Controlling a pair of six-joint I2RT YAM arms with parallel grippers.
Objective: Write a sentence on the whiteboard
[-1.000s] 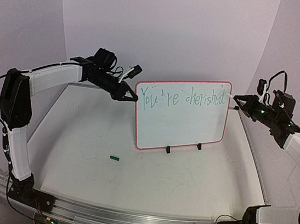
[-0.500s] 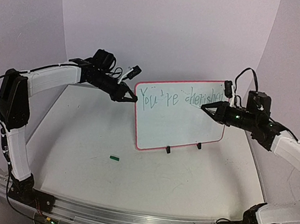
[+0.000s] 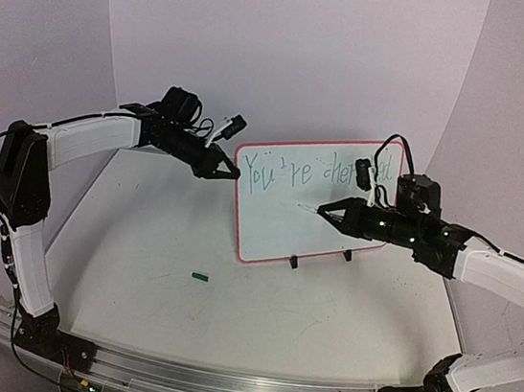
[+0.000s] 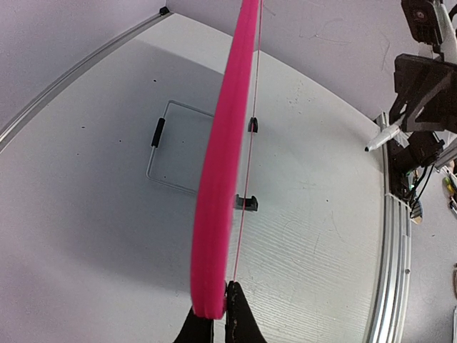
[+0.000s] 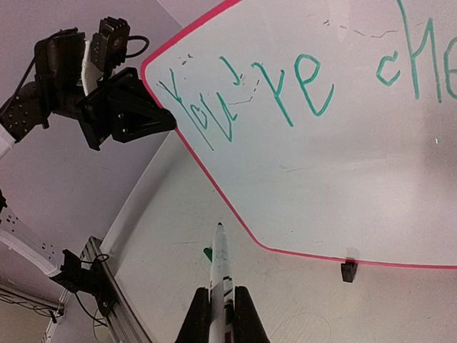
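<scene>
Red-framed, the whiteboard (image 3: 321,228) stands upright on the desk (image 3: 140,238), its left edge pinched in the closed jaws of the left gripper (image 3: 233,171). Jaws of the right gripper (image 3: 332,211) clamp a marker (image 3: 310,206), its tip before the blank lower half (contact unclear). The green sentence (image 3: 285,171) runs along the top, partly hidden.

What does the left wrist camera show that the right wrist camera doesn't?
Only the left wrist view shows the whiteboard edge-on, with both of its black clip feet on the table. Only the right wrist view shows the board's face with the green writing: "You're" and the start of another word. Both show the red frame, the left pincer clamped on the board's edge, and the right pincer shut on the marker.
</scene>
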